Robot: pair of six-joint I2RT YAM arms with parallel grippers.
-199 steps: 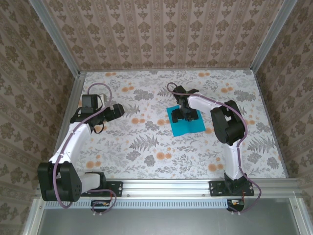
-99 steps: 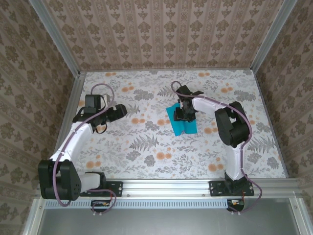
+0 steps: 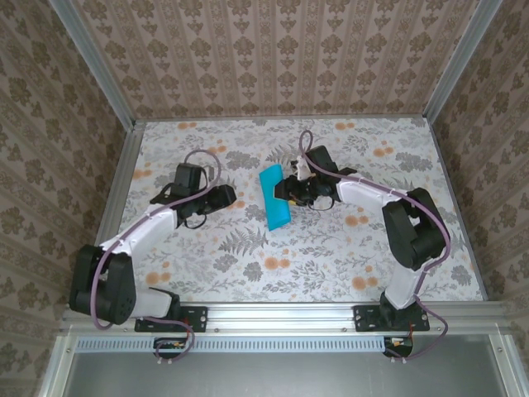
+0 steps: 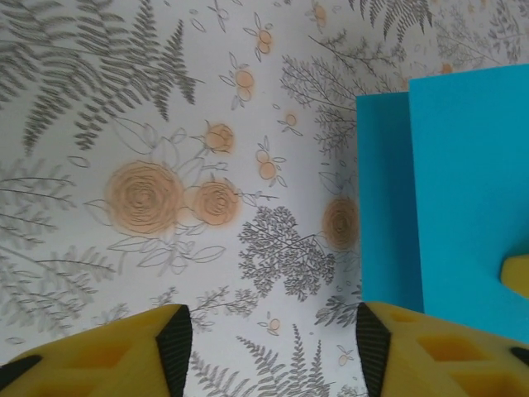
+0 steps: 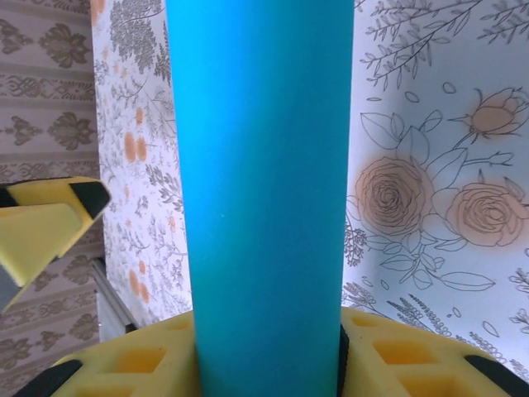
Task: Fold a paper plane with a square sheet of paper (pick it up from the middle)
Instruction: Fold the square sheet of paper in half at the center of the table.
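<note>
The square sheet of paper (image 3: 274, 197) is teal-blue and stands bowed into a narrow curved strip near the table's middle. My right gripper (image 3: 295, 192) is shut on it from the right. In the right wrist view the sheet of paper (image 5: 264, 182) rises as a rounded column from between the yellow fingers (image 5: 388, 356) of the right gripper (image 5: 269, 368). My left gripper (image 3: 228, 197) is open just left of the sheet, with nothing between its fingers. In the left wrist view the left gripper (image 4: 269, 347) hovers over bare table, with the paper (image 4: 450, 207) to its right.
The table (image 3: 248, 248) has a floral cloth, patterned walls on three sides and a metal rail (image 3: 281, 313) at the near edge. A yellow finger of the left gripper (image 5: 45, 223) shows at the left of the right wrist view.
My right gripper has closed on the flat sheet, bowed it and carried it up and left. The left arm has swung right toward the paper and its jaws have narrowed.
</note>
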